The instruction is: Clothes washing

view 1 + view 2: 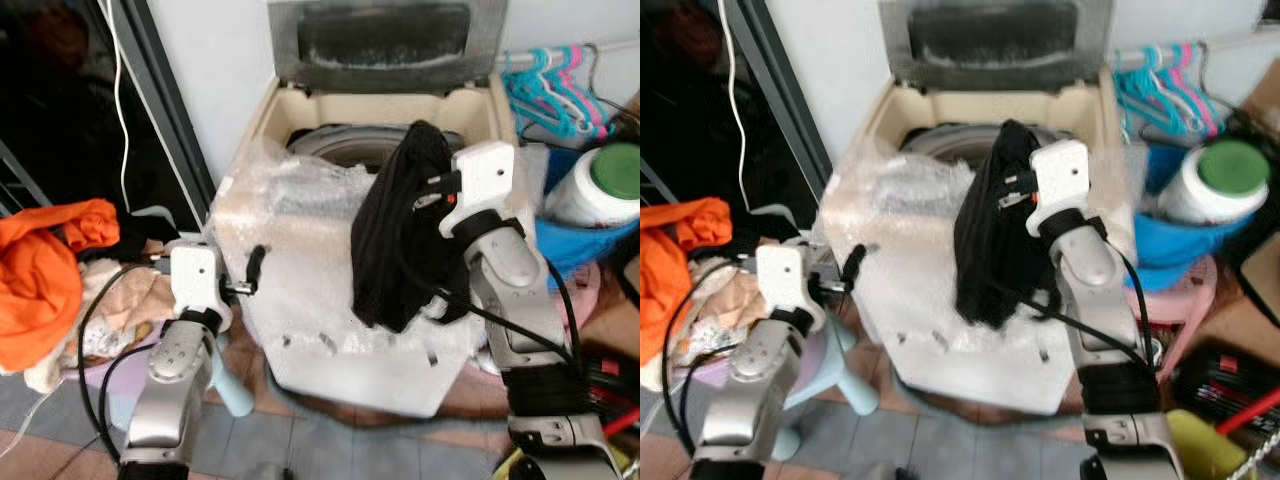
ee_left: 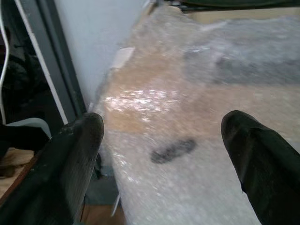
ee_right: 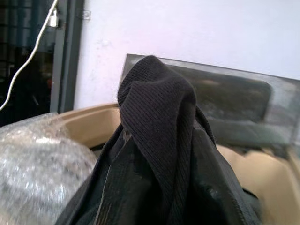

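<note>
Near left, the left gripper (image 1: 252,270) hangs just off the near-left corner of the washing machine (image 1: 300,330), jaws released w/ nothing between them; the left wrist view looks along both black fingers (image 2: 70,164) over the bubble wrap (image 1: 290,230) that covers the machine's front & top. Just beside that arm, lower, a pale blue stool (image 1: 235,390) stands on the tiled floor (image 1: 330,445).

Further left lies a laundry pile w/ an orange garment (image 1: 45,270) on top of pale clothes (image 1: 120,300).

Mid right, the right gripper (image 1: 425,190) is up over the machine's front edge, jaws clenched on a black garment (image 1: 395,240). The cloth bunches at the top by the gripper & drapes down the wrapped front panel; its upper part sits at the rim of the open drum (image 1: 340,145).

Far: the lid (image 1: 385,35) stands raised against the white wall. Right of the machine, a blue basin (image 1: 575,245) holds a white jar w/ green cap (image 1: 610,180); teal & pink hangers (image 1: 550,85) hang behind it. Far left, a dark doorway w/ a white cable (image 1: 122,110).
</note>
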### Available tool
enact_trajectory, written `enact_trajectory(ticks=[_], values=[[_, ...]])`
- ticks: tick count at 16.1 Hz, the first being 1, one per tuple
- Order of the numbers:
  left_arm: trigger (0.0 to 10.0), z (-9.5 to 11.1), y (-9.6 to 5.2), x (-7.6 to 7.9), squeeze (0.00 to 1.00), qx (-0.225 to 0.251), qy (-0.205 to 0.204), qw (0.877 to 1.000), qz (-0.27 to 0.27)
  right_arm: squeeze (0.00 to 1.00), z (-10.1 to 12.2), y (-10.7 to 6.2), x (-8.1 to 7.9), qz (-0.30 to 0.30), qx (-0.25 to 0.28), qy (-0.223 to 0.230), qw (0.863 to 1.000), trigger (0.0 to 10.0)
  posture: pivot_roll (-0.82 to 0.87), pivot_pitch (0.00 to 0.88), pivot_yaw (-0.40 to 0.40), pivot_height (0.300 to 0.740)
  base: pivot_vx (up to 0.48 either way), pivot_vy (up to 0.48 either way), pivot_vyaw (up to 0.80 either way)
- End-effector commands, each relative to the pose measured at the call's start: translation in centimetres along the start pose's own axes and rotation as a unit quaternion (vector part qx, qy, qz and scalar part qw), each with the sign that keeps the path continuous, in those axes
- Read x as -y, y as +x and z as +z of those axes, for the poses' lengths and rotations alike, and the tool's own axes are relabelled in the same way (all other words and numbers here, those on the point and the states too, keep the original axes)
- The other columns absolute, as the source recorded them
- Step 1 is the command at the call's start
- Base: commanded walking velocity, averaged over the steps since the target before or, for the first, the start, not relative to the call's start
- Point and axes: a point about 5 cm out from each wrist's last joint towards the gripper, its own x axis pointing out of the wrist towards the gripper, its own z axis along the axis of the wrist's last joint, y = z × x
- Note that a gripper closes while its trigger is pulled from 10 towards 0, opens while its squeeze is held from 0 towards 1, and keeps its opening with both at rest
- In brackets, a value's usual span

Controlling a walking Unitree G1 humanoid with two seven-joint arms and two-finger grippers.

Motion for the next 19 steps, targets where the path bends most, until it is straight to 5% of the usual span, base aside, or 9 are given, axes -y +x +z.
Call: enact_trajectory(ticks=[1, 7, 12, 13, 15, 16, 19], values=[[10.0, 0.0, -0.1, -0.8, 0.00, -0.003, -0.001, 1.000, 0.012, 0.00, 0.7, 0.6, -1.0, 0.020, 0.016, 0.001, 1.000, 10.0, -0.04, 0.000, 0.059, 0.740, 0.428, 0.000, 0.00], [10.0, 0.2, 0.0, -0.6, 0.00, 0.006, -0.006, 1.000, 0.009, 0.00, 1.5, 1.3, -0.5, 0.034, 0.027, -0.003, 0.999, 10.0, -0.04, 0.000, 0.063, 0.740, 0.323, 0.094, 0.00], [10.0, 0.3, 0.2, -0.3, 0.00, 0.007, -0.006, 1.000, -0.003, 0.00, 9.5, 6.8, 1.8, 0.074, 0.144, -0.059, 0.985, 10.0, -0.04, 0.000, 0.064, 0.740, 0.000, 0.000, 0.00], [10.0, 0.3, 0.2, -0.2, 0.00, 0.007, -0.006, 1.000, -0.002, 0.00, 12.1, 7.7, 2.6, 0.044, 0.189, -0.055, 0.979, 10.0, -0.04, 0.000, 0.064, 0.740, 0.000, 0.000, 0.00], [10.0, 0.3, 0.3, -0.1, 0.00, 0.007, -0.006, 1.000, 0.001, 0.00, 14.1, 8.3, 3.2, 0.014, 0.223, -0.017, 0.975, 10.0, -0.03, 0.000, 0.051, 0.740, 0.000, 0.000, 0.00], [10.0, 0.3, 0.3, -0.1, 0.00, 0.007, -0.004, 1.000, 0.005, 0.00, 13.8, 8.5, 3.2, 0.006, 0.217, 0.003, 0.976, 10.0, -0.03, 0.000, 0.048, 0.740, 0.000, 0.000, 0.00], [10.0, 0.2, 0.2, -0.2, 0.00, 0.004, -0.001, 1.000, 0.013, 0.00, 7.6, 8.4, 1.4, 0.023, 0.099, 0.021, 0.995, 10.0, -0.01, 0.000, 0.041, 0.740, 0.000, 0.000, 0.00]])
